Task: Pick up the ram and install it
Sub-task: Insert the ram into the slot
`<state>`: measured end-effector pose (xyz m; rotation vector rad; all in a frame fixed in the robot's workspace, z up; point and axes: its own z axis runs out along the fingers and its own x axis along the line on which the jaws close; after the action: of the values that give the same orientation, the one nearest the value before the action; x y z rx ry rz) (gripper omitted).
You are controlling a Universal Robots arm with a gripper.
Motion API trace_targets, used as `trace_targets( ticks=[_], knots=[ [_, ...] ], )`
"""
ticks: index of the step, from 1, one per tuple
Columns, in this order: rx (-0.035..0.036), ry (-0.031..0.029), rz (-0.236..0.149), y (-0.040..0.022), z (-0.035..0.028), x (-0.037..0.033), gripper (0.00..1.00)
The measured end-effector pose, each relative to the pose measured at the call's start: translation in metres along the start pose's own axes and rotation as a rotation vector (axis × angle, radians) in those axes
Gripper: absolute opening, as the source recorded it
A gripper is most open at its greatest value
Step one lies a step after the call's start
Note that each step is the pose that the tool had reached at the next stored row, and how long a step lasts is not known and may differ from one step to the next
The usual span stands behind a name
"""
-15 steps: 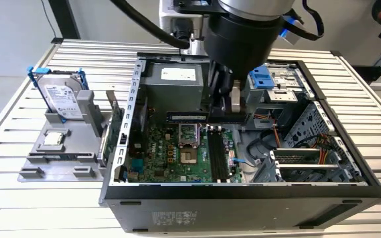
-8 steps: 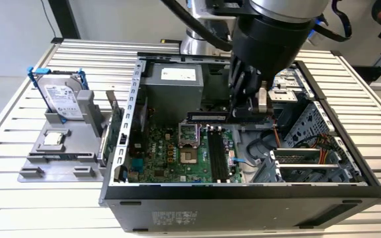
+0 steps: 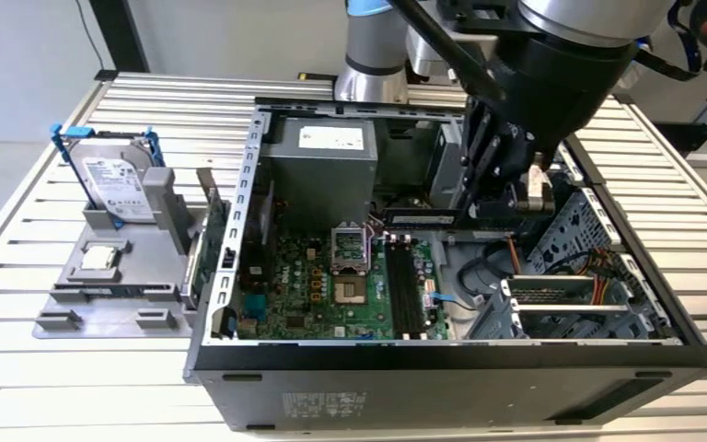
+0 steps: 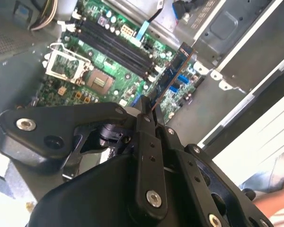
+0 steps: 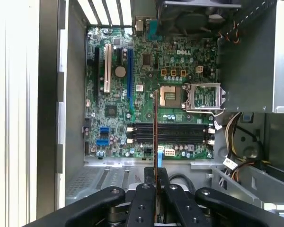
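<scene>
Right, starting with the exterior view: the gripper (image 3: pixel 477 214) reaches down into the open computer case (image 3: pixel 225 276) and is clamped on the ram (image 3: pixel 422 219). From here the ram is a long, narrow dark strip lying level, with a pale label on its face. It hangs above the motherboard (image 3: pixel 317 285), apart from the black memory slots (image 3: pixel 403 287) beneath it and near the grey power supply box (image 3: pixel 323 175). Outside the case, toward the exterior view's left, a silver hard drive in a blue frame (image 3: pixel 114 184) stands on a grey fixture (image 3: pixel 108 276).

In the second wrist view, the gripper (image 4: pixel 149 113) pinches the ram (image 4: pixel 173 75) near its middle between its black fingers (image 4: pixel 146 156). The stick juts away from them, thin and flat, with a dark board, black chips and a reddish-orange far corner. Beyond it I see the memory slots (image 4: pixel 116 45) and the open processor socket (image 4: pixel 68 64).

In the first wrist view I look along the ram (image 5: pixel 155 127) edge-on, so it reads as one thin line rising from the closed gripper (image 5: pixel 156 177). That line runs across the memory slots (image 5: pixel 173 133) at a right angle, not lined up with them, and the processor socket (image 5: pixel 203 97) sits beyond.
</scene>
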<state>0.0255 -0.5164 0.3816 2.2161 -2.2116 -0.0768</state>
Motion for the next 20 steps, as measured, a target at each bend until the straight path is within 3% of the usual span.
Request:
trace_targets(
  ticks=[14, 20],
  knots=[
    [0.0004, 0.0000, 0.011, -0.0016, 0.0023, -0.0251, 0.00],
    [0.0004, -0.0002, 0.014, -0.0017, 0.0034, -0.0401, 0.00]
  ],
)
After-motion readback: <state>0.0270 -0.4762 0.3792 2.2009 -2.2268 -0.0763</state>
